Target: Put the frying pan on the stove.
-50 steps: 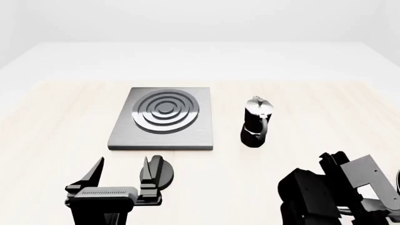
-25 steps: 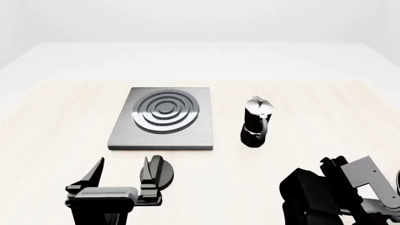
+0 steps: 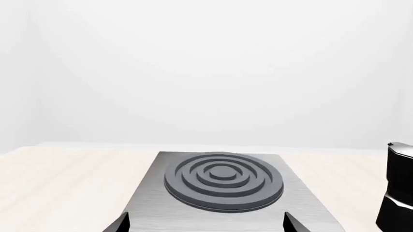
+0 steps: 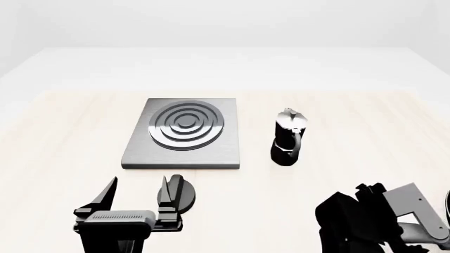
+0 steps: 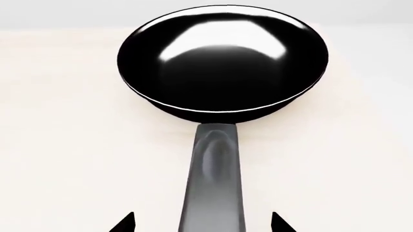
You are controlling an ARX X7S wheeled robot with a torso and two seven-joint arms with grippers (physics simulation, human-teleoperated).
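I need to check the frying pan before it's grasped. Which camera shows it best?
The right wrist view: the whole frying pan fills it, with its handle running between the open tips of the right claw. The head view shows at most a dark sliver at its right edge, and the left wrist view shows none of it.

A pale, light-wood tabletop [image 4: 56, 142] with a faint grain fills the lower part of the head view and runs out past both side edges. Beyond its far edge lies a plain white floor [image 4: 225, 66], which meets bare white walls [image 4: 225, 21] with no seam details, windows or furniture showing. The light is soft, even and shadowless, and in the left wrist view the same blank white wall [image 3: 206, 72] rises behind the far edge of the tabletop.
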